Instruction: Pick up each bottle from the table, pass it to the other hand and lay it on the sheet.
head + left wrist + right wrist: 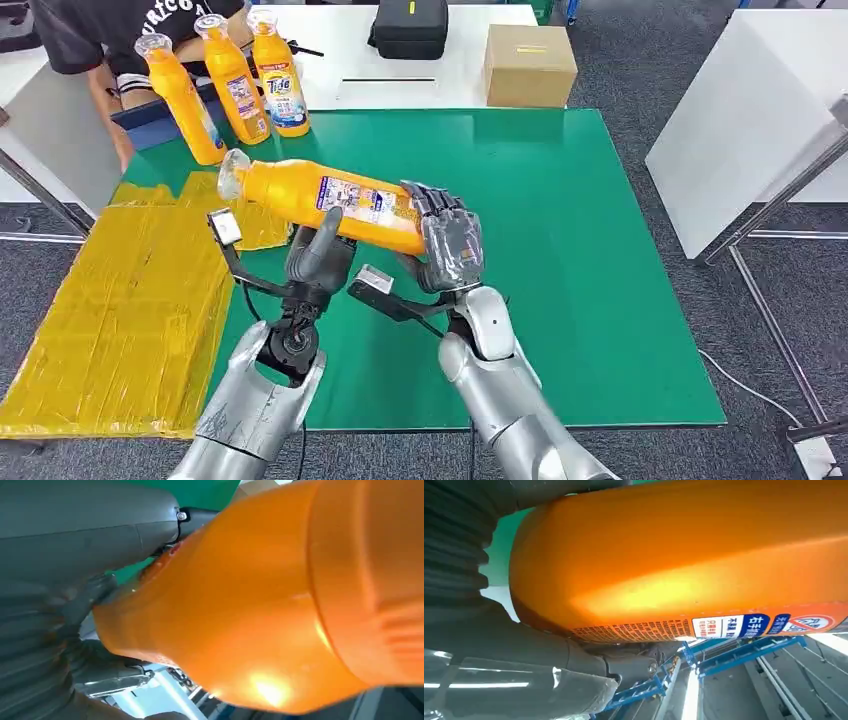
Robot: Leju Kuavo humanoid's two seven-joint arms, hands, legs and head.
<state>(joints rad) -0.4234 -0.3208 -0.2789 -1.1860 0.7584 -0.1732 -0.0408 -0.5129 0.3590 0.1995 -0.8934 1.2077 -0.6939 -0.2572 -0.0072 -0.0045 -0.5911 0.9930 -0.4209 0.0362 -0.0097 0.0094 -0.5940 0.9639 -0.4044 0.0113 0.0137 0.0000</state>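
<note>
An orange detergent bottle lies nearly level in the air above the green mat, cap end toward the left. My right hand grips its base end, fingers wrapped over the top. My left hand is open around the middle from below, thumb up across the label. Close up, the bottle sits between the left thumb and fingers, and its labelled body rests in the right hand. Three more orange bottles stand at the mat's far left corner. The yellow sheet lies to the left.
A person leans on the table behind the standing bottles. A black case and a cardboard box sit on the white table beyond the mat. Another white table stands at the right.
</note>
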